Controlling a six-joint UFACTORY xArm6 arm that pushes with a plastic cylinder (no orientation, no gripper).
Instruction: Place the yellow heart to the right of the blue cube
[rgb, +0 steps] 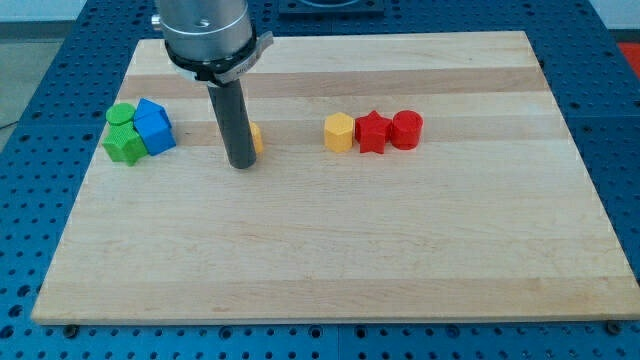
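The blue cube (155, 131) lies at the board's left, with another blue block (148, 108) just above it. A yellow block (257, 138), mostly hidden behind my rod, sits at the board's middle left; its shape cannot be made out. My tip (241, 163) rests on the board touching that yellow block's left side, to the right of the blue cube.
A green cylinder (121, 115) and a green star-like block (124, 146) touch the blue blocks' left side. A yellow hexagon (339, 132), a red star-like block (372, 132) and a red cylinder (407, 129) stand in a row right of centre. The wooden board (330, 250) lies on a blue table.
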